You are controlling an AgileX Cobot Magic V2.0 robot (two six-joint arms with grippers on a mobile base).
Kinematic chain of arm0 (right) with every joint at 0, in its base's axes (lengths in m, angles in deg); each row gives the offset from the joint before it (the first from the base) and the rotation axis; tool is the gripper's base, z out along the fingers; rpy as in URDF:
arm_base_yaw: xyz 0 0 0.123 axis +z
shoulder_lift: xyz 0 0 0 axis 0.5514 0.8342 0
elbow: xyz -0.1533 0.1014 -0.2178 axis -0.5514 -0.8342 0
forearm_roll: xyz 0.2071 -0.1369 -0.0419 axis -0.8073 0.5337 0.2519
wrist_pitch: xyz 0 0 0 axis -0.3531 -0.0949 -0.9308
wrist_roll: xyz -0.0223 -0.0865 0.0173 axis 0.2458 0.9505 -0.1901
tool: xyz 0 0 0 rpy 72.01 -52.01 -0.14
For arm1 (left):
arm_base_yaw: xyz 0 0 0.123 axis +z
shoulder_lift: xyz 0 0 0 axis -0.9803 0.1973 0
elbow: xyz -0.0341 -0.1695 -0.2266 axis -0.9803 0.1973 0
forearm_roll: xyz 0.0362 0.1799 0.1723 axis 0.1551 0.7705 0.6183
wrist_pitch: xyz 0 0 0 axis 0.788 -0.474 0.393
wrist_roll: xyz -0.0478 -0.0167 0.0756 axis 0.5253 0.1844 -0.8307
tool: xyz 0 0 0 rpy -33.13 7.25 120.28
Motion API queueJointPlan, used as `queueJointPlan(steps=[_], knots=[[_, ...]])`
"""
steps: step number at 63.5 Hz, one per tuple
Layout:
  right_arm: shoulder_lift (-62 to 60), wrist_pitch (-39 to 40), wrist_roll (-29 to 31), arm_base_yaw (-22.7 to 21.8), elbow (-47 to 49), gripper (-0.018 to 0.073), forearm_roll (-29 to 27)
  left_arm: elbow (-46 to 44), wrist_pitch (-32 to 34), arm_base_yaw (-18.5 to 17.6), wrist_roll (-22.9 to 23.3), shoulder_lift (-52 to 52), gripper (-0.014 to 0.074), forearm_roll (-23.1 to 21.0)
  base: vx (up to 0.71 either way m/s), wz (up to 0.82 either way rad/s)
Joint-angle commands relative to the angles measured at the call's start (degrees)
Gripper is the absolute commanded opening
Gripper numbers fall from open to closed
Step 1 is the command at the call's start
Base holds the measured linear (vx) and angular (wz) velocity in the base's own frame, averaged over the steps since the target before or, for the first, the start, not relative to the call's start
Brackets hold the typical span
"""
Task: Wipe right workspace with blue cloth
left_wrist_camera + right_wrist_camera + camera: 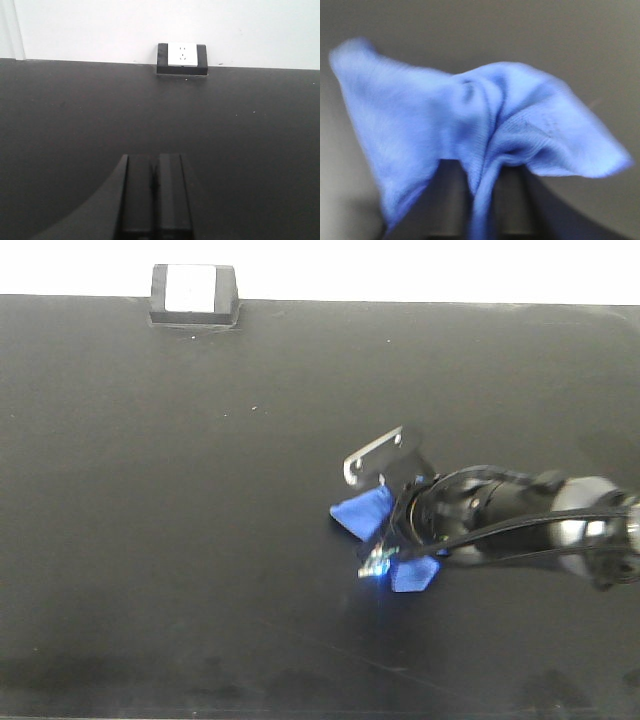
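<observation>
The blue cloth [362,512] hangs bunched above the right workspace [200,490], a wide matte black benchtop, right of centre. My right gripper [390,540] reaches in from the right edge and is shut on it, with a second flap showing below the wrist. In the right wrist view the blue cloth [420,115] fans out ahead of my right gripper [481,172], a fold pinched between the two dark fingers. My left gripper [155,157] hovers over bare black benchtop [260,150], jaws pressed together with nothing in them. It does not show in the front view.
A black-framed white socket box [194,295] stands at the back edge, left of centre, against a white wall; the same socket box [182,58] lies straight ahead of the left gripper. A metal bracket [373,455] sticks out from the right wrist.
</observation>
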Motion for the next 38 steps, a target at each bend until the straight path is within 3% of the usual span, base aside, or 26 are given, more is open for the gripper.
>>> queueJointPlan(steps=[1,13,20,33,38], knots=[[-4.14,0.67,-3.34,-0.12,2.44,0.0404,1.43,1.74,4.73,0.27,0.49,-0.97,-0.0006,0.05,0.00,0.00],[-9.54,1.10,-5.17,-0.12,2.49,0.0522,1.48,1.74,4.73,0.27,0.49,-0.97,-0.0006,0.05,0.00,0.00],[-14.38,2.72,-1.96,-0.12,2.45,0.0523,1.23,1.74,4.73,0.27,0.49,-0.97,-0.0006,0.05,0.00,0.00],[-25.21,3.63,1.16,-0.12,2.28,0.0523,-6.83,1.74,4.73,0.27,0.49,-0.97,-0.0006,0.05,0.00,0.00],[-28.09,3.15,1.16,-0.12,2.28,0.0523,-7.48,1.74,4.73,0.27,0.49,-0.97,-0.0006,0.05,0.00,0.00]])
